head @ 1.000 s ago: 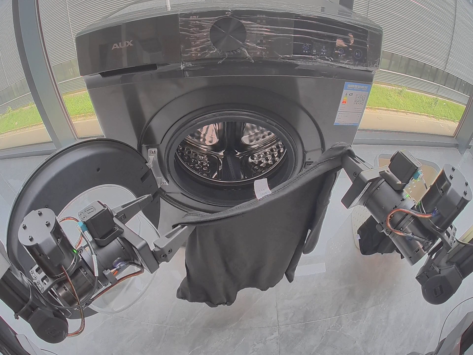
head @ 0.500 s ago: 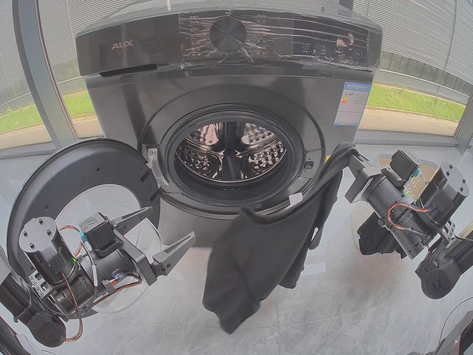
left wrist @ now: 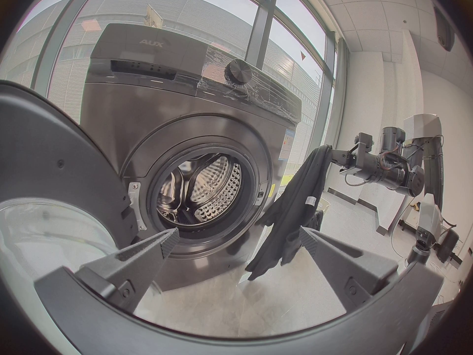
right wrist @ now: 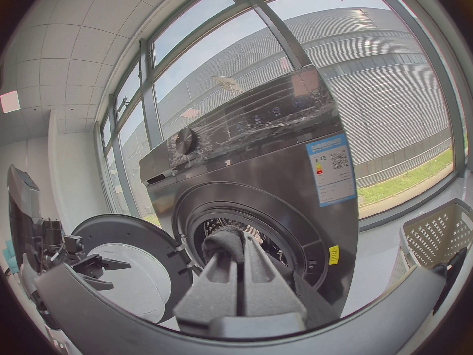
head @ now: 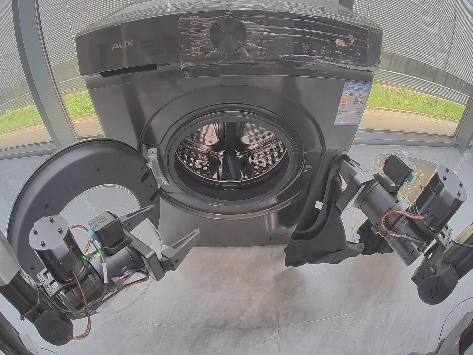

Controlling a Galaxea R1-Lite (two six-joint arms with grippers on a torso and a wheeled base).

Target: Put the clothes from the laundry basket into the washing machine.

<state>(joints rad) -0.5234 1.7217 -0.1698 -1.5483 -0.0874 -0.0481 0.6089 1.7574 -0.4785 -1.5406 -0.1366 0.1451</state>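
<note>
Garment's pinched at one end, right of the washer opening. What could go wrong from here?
The black garment hangs long below the right gripper, its bottom near the floor: it may snag on the rim of the washer opening and trail outside. The pinch holds only a small bunch, so it might slip.

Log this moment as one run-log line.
right gripper: shut on black cloth garment, hanging beside drum opening | left gripper: open, empty | dark grey front-loading washing machine: round door open

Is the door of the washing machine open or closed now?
Open. The door stands swung out on the left, and the steel drum shows through the round opening.
</note>
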